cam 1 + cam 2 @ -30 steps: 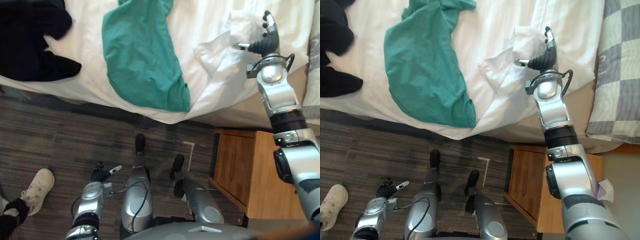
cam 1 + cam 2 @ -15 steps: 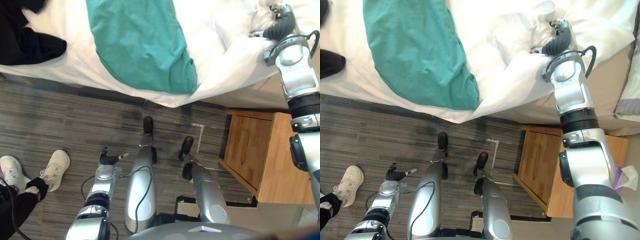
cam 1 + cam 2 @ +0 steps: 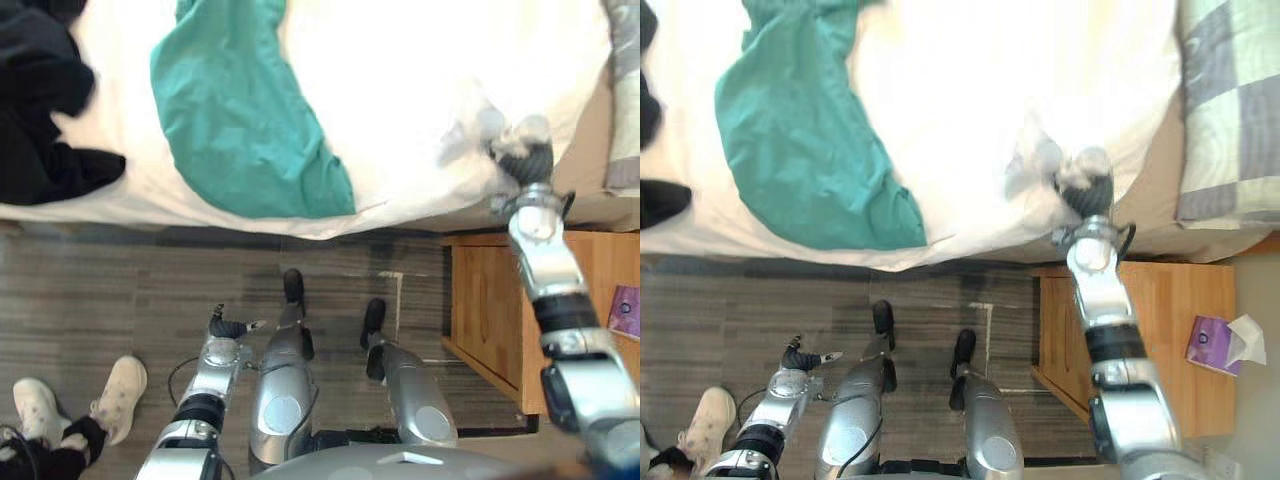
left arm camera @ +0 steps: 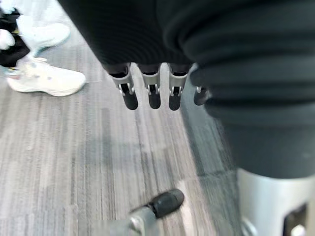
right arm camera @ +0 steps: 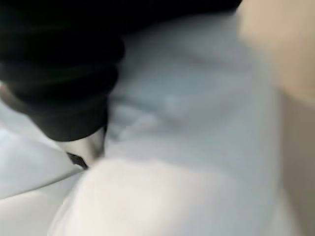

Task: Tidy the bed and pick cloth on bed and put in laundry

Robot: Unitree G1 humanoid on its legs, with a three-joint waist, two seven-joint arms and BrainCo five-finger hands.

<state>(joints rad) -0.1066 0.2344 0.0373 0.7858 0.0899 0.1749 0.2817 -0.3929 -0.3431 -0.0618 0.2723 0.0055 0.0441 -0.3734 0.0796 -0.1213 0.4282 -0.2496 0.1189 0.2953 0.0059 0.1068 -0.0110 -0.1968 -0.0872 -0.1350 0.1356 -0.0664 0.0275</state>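
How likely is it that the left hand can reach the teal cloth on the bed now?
Probably not yet. The left hand hangs low over the grey wood floor, while the teal cloth lies on the white bed sheet. Nothing stands between; the arm would have to rise.

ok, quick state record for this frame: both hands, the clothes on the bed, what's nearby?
left hand: open, hanging low over the floor, holding nothing
right hand: at a bunched fold of the white sheet near the bed edge; grasp cannot be told
teal cloth: on bed, reaching its near edge, untouched
black cloth: on bed, to the robot's left of teal cloth
nightstand: beside bed, purple tissue box on top
person: shoes on floor, robot's left
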